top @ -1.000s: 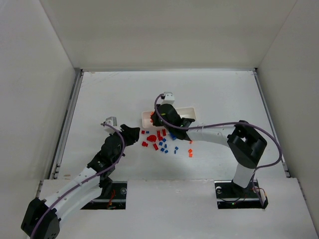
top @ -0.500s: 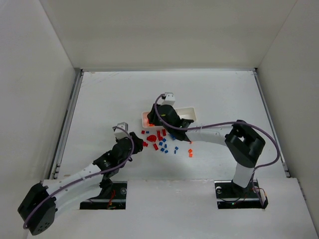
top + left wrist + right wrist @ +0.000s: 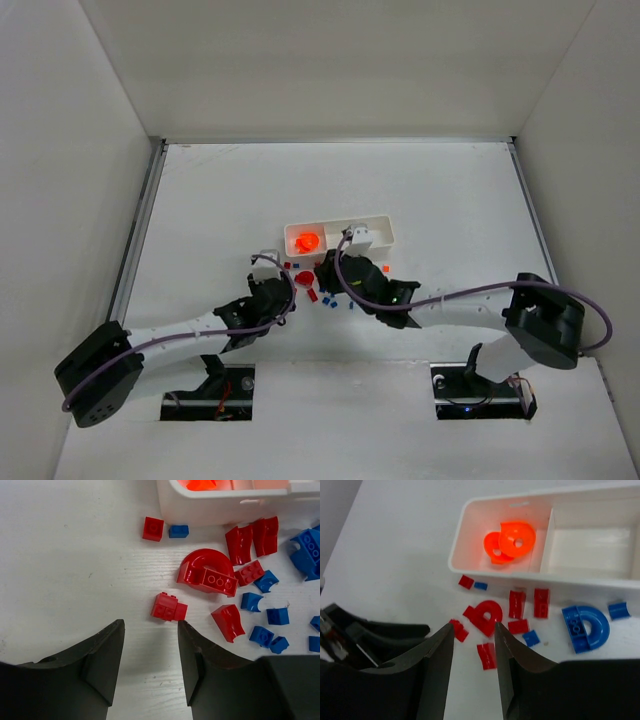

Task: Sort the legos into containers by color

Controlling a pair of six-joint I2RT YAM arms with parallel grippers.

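Most of the legos [image 3: 250,572] are seen loose on the table [image 3: 75,555], scattered just in front of the white tray [image 3: 506,502], red and blue mixed together; only 2 orange pieces [image 3: 510,540] are sorted so far, in the tray's left end compartment. The left gripper [image 3: 150,630] is held low with its jaws spread and nothing between them, and a small red brick [image 3: 169,606] sits just ahead of the gap, a bit toward the right-hand finger. The right gripper [image 3: 474,627] is also released and empty, moving over the red bits. Looks like the small red brick is the pick in hand, so the jaws should be slid forward until it's centred, then lowered straight and closed on its flat sides. The big red arch [image 3: 207,570] nearby shouldn't be bumped. The red should probably be dropped in a compartment away from the orange.
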